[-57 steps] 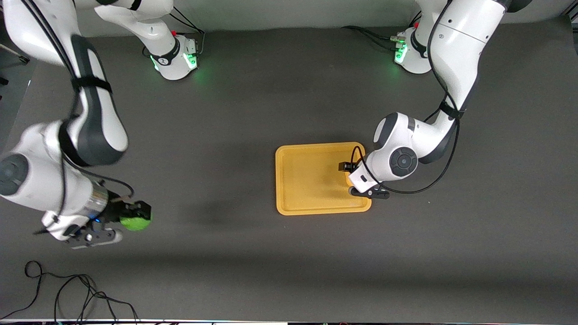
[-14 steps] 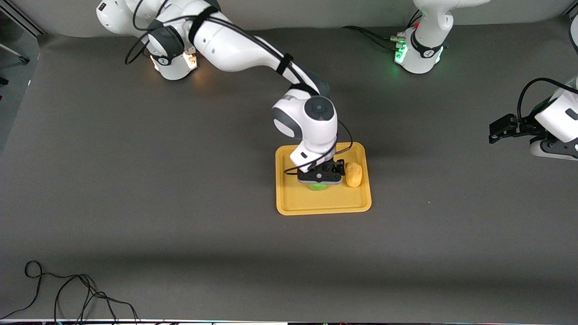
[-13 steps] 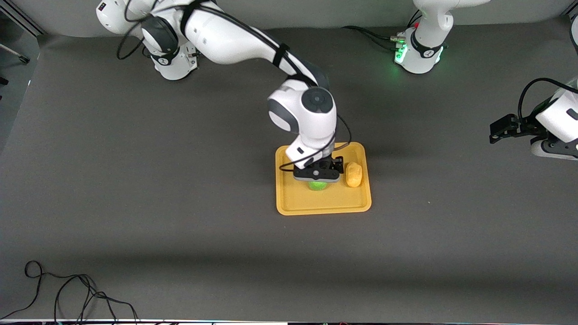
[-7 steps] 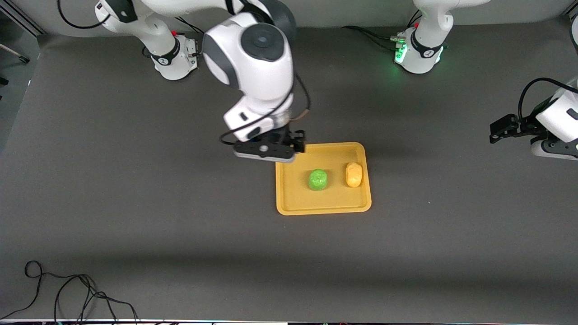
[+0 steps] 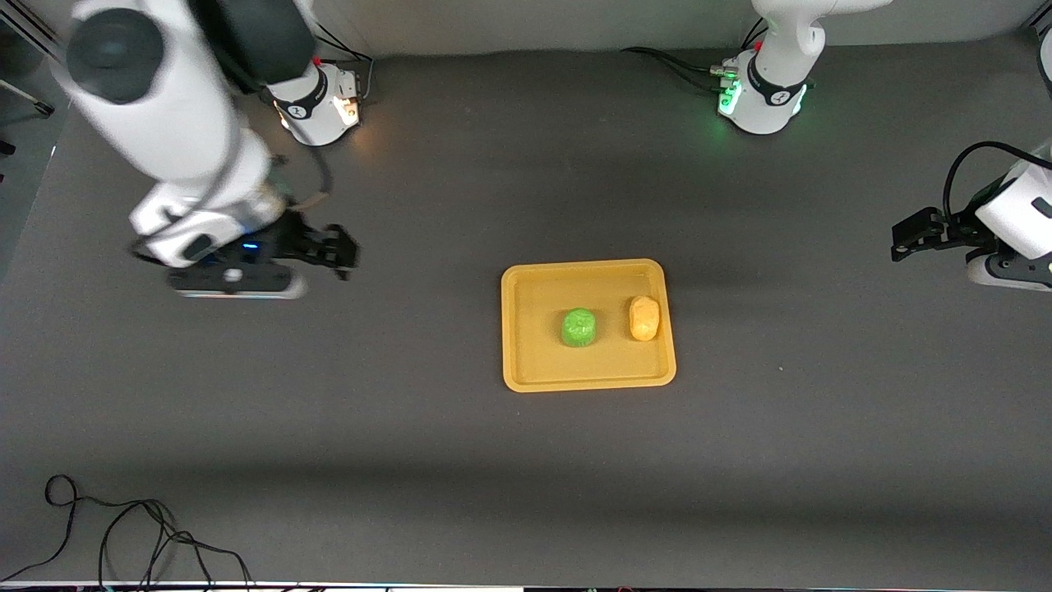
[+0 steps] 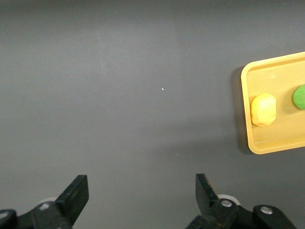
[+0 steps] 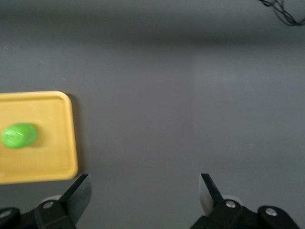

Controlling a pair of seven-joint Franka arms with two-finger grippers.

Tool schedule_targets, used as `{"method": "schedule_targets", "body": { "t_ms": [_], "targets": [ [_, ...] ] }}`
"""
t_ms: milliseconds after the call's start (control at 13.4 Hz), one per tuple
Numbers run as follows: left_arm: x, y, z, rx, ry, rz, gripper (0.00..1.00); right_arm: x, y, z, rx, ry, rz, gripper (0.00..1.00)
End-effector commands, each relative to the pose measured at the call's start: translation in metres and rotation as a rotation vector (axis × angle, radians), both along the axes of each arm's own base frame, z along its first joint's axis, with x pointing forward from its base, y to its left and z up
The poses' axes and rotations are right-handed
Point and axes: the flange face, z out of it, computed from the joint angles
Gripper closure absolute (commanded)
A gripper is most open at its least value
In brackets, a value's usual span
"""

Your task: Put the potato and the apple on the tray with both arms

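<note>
The yellow-orange tray [image 5: 526, 370] lies in the middle of the table. The green apple [image 5: 579, 327] and the yellow-orange potato [image 5: 644, 318] rest side by side on it, the potato toward the left arm's end. Both show in the left wrist view, potato [image 6: 263, 109] and apple [image 6: 299, 97]; the right wrist view shows the apple [image 7: 19, 135] on the tray [image 7: 62, 143]. My right gripper [image 5: 341, 256] is open and empty over bare table toward the right arm's end. My left gripper [image 5: 902, 238] is open and empty at the left arm's end, where the arm waits.
Black cables [image 5: 123, 534] lie on the table at the corner nearest the front camera, at the right arm's end. The two arm bases [image 5: 320, 107] [image 5: 760, 99] stand along the table edge farthest from the camera.
My right gripper has let go of the apple on the tray, risen and swung away toward the right arm's end. The left arm has stayed still for the last second.
</note>
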Motion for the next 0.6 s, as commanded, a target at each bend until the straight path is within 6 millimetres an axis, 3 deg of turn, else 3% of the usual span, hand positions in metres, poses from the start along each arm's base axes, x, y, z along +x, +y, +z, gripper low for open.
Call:
{"method": "schedule_targets", "body": {
  "t_ms": [0,372,521],
  "targets": [
    [-0.005,0.001,0.008,0.005,0.0,-0.011,0.0,-0.017,-0.077,-0.004,0.031,0.029,0.051,0.0],
    [-0.006,0.001,0.009,0.006,0.0,-0.012,0.0,-0.008,-0.199,0.0,0.031,0.038,0.047,0.0],
    [-0.006,0.001,0.009,0.006,0.0,-0.012,0.0,-0.008,-0.224,0.003,0.032,0.034,0.03,0.0]
  ]
}}
